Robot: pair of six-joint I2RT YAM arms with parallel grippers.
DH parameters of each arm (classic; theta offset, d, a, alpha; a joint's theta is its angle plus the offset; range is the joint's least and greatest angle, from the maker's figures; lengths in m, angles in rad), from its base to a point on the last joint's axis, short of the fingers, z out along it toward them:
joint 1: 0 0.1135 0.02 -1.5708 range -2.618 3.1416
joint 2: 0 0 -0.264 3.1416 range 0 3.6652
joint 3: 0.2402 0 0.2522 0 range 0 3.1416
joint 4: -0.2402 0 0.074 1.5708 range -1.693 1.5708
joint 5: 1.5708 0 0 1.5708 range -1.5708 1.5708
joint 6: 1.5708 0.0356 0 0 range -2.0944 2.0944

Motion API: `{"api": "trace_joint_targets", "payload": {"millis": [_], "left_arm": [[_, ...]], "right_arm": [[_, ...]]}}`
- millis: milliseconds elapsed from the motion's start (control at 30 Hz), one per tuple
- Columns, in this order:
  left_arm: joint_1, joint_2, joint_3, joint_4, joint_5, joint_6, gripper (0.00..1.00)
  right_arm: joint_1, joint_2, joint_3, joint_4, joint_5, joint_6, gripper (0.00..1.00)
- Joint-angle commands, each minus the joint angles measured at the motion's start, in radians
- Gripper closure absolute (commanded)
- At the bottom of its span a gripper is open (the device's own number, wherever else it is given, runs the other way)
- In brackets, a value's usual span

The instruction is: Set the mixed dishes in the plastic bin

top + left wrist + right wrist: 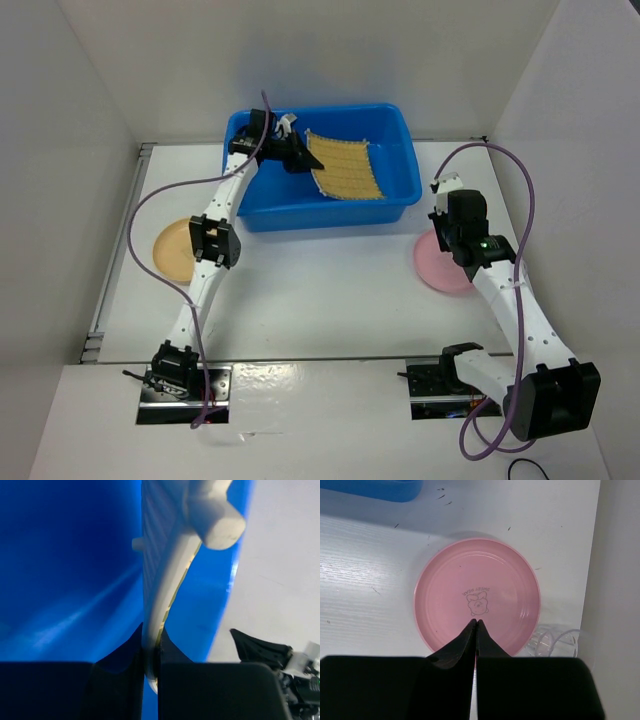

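Note:
The blue plastic bin (398, 195) stands at the back centre. The square woven bamboo mat (345, 167) lies tilted inside it. My left gripper (298, 157) is shut on the mat's left edge (165, 595), over the bin (60, 570). The round tan plate (171, 250) lies on the table at the left. The round pink plate (440, 268) lies at the right, partly under my right arm. My right gripper (476, 624) is shut and empty, well above the pink plate (477, 575). The clear glass cup (555, 642) lies right of that plate, partly hidden.
White walls enclose the table at the back, left and right. The right wall (620, 580) is close to the pink plate and the cup. Purple cables (140, 215) loop beside both arms.

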Motion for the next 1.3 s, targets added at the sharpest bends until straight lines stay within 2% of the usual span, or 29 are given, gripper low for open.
{"api": "trace_joint_targets", "payload": {"millis": [0, 200, 233, 267, 300, 333, 367, 400, 467, 500, 600, 700, 900, 933, 1033, 1067, 1133, 1167, 1200, 1233, 1267], "left_arm": [[-0.014, 0.022, 0.056, -0.004, 0.07, -0.011, 1.0], [-0.014, 0.079, 0.056, -0.004, 0.061, 0.002, 1.0], [-0.014, 0.088, 0.056, -0.004, 0.061, 0.002, 0.99], [-0.014, 0.088, 0.056, -0.004, 0.061, 0.002, 0.93], [-0.014, 0.088, 0.056, 0.005, 0.061, 0.002, 0.85], [-0.014, 0.088, 0.056, 0.005, 0.061, 0.002, 0.69], [-0.014, 0.088, 0.056, 0.005, 0.061, 0.002, 0.34], [-0.014, 0.088, 0.056, 0.005, 0.07, -0.008, 0.21], [-0.005, 0.07, 0.056, -0.021, 0.041, 0.003, 0.03], [0.004, 0.056, 0.056, -0.031, 0.017, 0.003, 0.0], [0.025, 0.029, 0.056, -0.05, 0.008, 0.014, 0.0], [0.039, -0.019, 0.056, -0.139, -0.072, 0.063, 0.0], [0.05, -0.091, 0.056, -0.411, -0.346, 0.187, 0.0], [0.05, -0.105, 0.056, -0.441, -0.453, 0.196, 0.0], [0.027, -0.194, 0.056, -0.533, -0.641, 0.23, 0.0], [0.006, -0.286, 0.056, -0.533, -0.772, 0.256, 0.0], [-0.022, -0.413, -0.071, -0.533, -0.943, 0.279, 0.0], [-0.046, -0.526, -0.097, -0.533, -1.077, 0.279, 0.0], [-0.047, -0.63, -0.149, -0.533, -1.123, 0.293, 0.0], [-0.047, -0.631, -0.194, -0.533, -1.155, 0.293, 0.0], [-0.033, -0.734, -0.25, -0.533, -1.183, 0.293, 0.0]], "right_arm": [[-0.006, -0.027, 0.0, 0.063, 0.002, 0.017, 0.97], [-0.006, -0.018, 0.0, 0.063, -0.007, 0.007, 0.97], [-0.006, -0.018, 0.0, 0.063, -0.007, 0.007, 0.97], [-0.006, -0.009, 0.0, 0.063, -0.017, 0.007, 0.97], [-0.006, -0.009, 0.0, 0.063, -0.033, -0.005, 0.97], [-0.006, -0.009, 0.0, 0.063, -0.044, -0.005, 0.97], [-0.006, 0.001, 0.0, 0.052, -0.044, -0.014, 0.97], [-0.006, 0.001, 0.0, 0.052, -0.055, -0.014, 0.97], [-0.006, 0.01, 0.0, 0.052, -0.055, -0.014, 0.97], [-0.006, 0.01, 0.0, 0.052, -0.067, -0.014, 0.97], [-0.006, 0.019, 0.0, 0.043, -0.087, -0.023, 1.0], [-0.006, 0.028, 0.0, 0.043, -0.096, -0.032, 1.0], [0.005, 0.037, 0.0, 0.034, -0.132, -0.042, 1.0], [0.005, 0.037, 0.0, 0.034, -0.132, -0.042, 1.0], [0.005, 0.037, 0.0, 0.034, -0.132, -0.042, 1.0], [0.005, 0.037, 0.0, 0.034, -0.132, -0.042, 1.0], [0.005, 0.047, 0.0, 0.034, -0.132, -0.042, 1.0], [0.005, 0.047, 0.0, 0.034, -0.132, -0.042, 1.0], [0.014, 0.047, 0.0, 0.034, -0.132, -0.042, 1.0], [0.014, 0.047, 0.0, 0.034, -0.132, -0.042, 1.0], [0.014, 0.047, 0.0, 0.034, -0.132, -0.042, 1.0]]}}
